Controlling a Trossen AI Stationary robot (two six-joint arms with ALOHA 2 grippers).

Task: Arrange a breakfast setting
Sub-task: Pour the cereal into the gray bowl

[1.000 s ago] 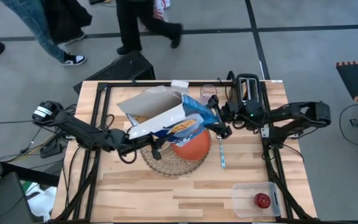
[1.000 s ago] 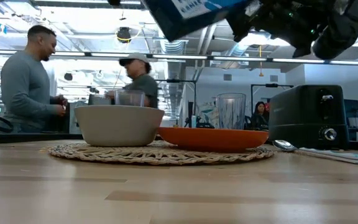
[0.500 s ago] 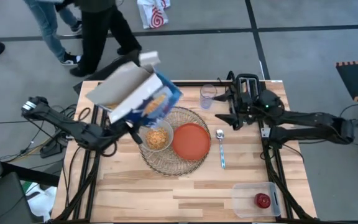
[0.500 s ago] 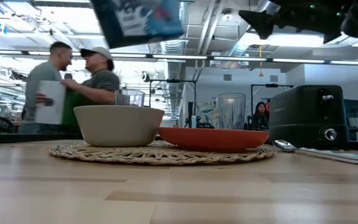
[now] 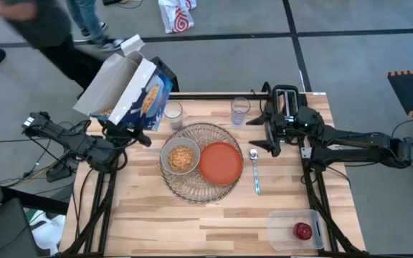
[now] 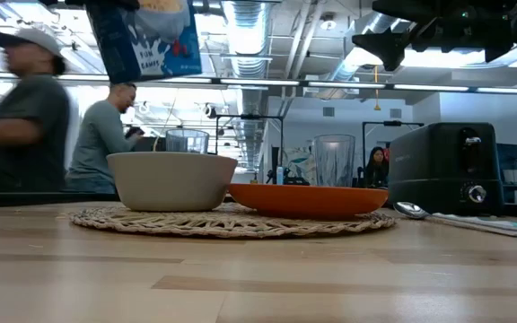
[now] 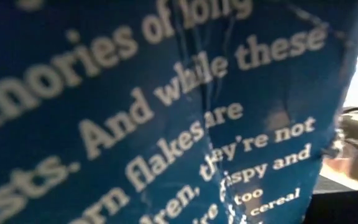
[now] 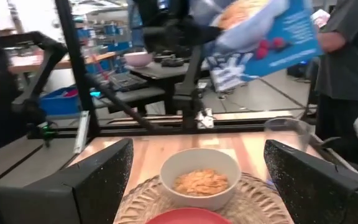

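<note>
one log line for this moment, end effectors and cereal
left end effector: holds cereal box | right end effector: open over table | bowl: cereal inside

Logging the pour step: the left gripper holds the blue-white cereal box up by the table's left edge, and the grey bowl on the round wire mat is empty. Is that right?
Not quite. The grey bowl is not empty: the high view shows golden cereal flakes in it, as does the right wrist view. The rest holds: the left gripper holds the blue-white cereal box up by the table's left edge, and the bowl sits on the round wire mat.
</note>
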